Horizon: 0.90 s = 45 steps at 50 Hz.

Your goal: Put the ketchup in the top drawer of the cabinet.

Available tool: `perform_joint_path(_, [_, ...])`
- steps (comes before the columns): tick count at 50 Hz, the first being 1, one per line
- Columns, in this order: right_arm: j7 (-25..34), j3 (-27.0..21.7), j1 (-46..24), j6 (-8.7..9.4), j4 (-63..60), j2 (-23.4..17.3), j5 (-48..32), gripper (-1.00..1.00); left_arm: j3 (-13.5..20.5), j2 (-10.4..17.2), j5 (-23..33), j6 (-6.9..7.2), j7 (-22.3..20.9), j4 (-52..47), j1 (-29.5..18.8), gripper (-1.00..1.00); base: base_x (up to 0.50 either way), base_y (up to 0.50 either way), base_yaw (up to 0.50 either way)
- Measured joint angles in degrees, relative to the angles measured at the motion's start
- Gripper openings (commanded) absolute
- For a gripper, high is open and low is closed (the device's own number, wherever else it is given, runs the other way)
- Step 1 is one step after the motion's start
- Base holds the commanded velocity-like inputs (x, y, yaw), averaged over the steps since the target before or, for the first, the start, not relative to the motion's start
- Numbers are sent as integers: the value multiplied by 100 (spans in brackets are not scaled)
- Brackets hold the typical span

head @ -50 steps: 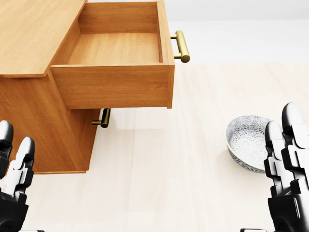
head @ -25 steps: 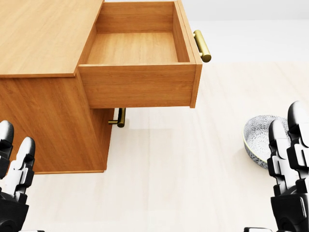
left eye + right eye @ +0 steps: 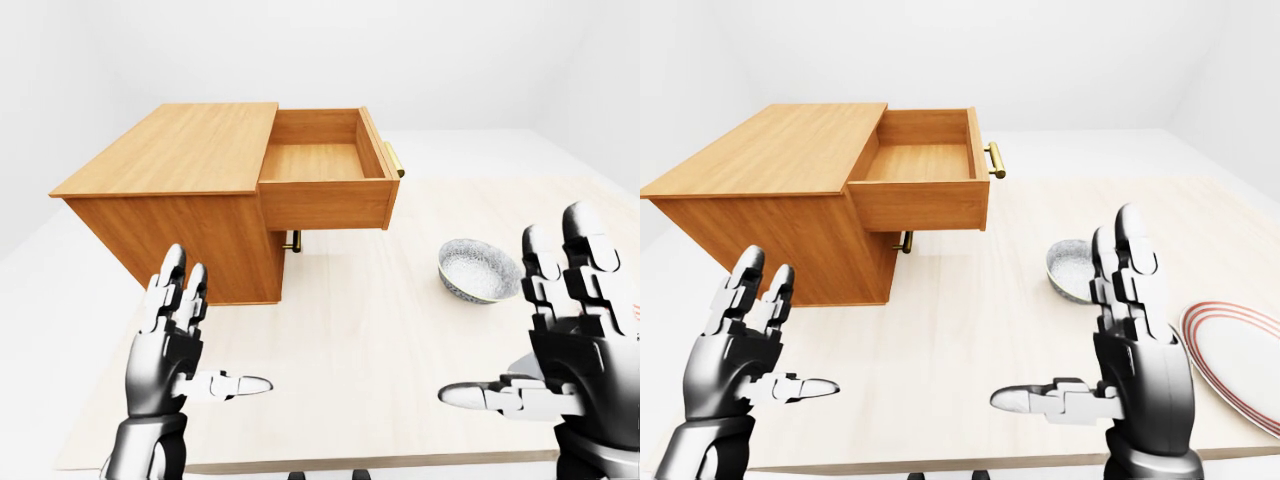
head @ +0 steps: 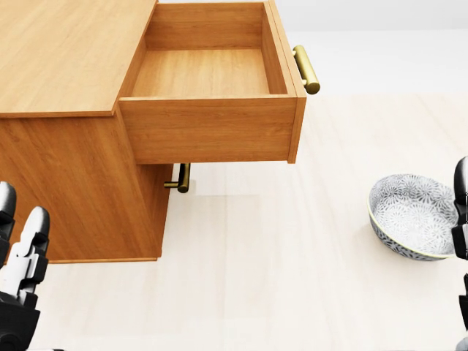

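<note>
Wooden cabinet (image 3: 190, 200) as the landmark, standing on the pale bench (image 3: 350, 330) toward the left of the left-eye view; top drawer (image 4: 208, 73) pulled well out to the cabinet's right, brass handle (image 4: 306, 69) on its far face, inside bare, so apparently opened ready to take the bottle; a second brass handle (image 4: 181, 178) just under it, on a lower drawer that looks closed. No ketchup anywhere in the three views, hence not in the drawer, not on the bench near the cabinet, not in either hand; whereabouts impossible to tell from here. Patterned bowl (image 4: 414, 216) to the right of the cabinet, well apart from it, empty; red-rimmed plate (image 3: 1240, 360) farther right again, only in the two eye views. Left hand (image 3: 170, 340) raised below the cabinet in the left-eye view, fingers (image 3: 180, 290) spread apart and upright, thumb out sideways, holding nothing; right hand (image 3: 1130, 350) likewise raised beyond the bowl, fingers apart, thumb pointing toward the cabinet, empty. Both palms held clear of the bench, probably a neutral carrying pose while looking for the bottle. Likely next: turning or moving to bring the ketchup into sight before any reach
</note>
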Motion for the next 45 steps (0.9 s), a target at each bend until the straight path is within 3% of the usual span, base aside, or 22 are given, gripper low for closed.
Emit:
perform_joint_path(2, [-202,-271,37,0,0,-437,430,100,17,-3,-13,0,-9,-24,4,100,0,0,0])
perform_joint_path(5, [-741,-984,255,0,0,-1441,1461,100,41,-14,-31,0,-25,-66,17,100,0,0,0])
perform_joint_path(11, [-1420,-2907,309,0,0,-2968,3524,100,39,-42,-18,0,-49,-115,53,100,0,0,0])
perform_joint_path(18, [-1950,-5151,-458,0,0,-4022,5930,100,12,-49,6,0,-51,-119,69,100,0,0,0])
perform_joint_path(22, [-2093,-6119,-797,0,0,-4505,7108,100,4,-49,11,0,-49,-122,77,100,0,0,0])
perform_joint_path(26, [-1988,-6830,-1060,0,0,-4870,7770,100,-2,-48,15,0,-49,-117,80,100,0,0,0])
perform_joint_path(30, [-1618,-7297,-1266,0,0,-5090,7922,100,-9,-47,19,-4,-48,-113,85,100,0,0,0])
perform_joint_path(35, [-788,-7613,-1417,0,0,-5209,7493,100,-22,-47,29,-13,-43,-104,87,100,0,0,0])
perform_joint_path(45, [1641,-7664,-1395,0,0,-5276,5233,100,-30,-43,28,-33,-39,-89,92,100,0,0,0])
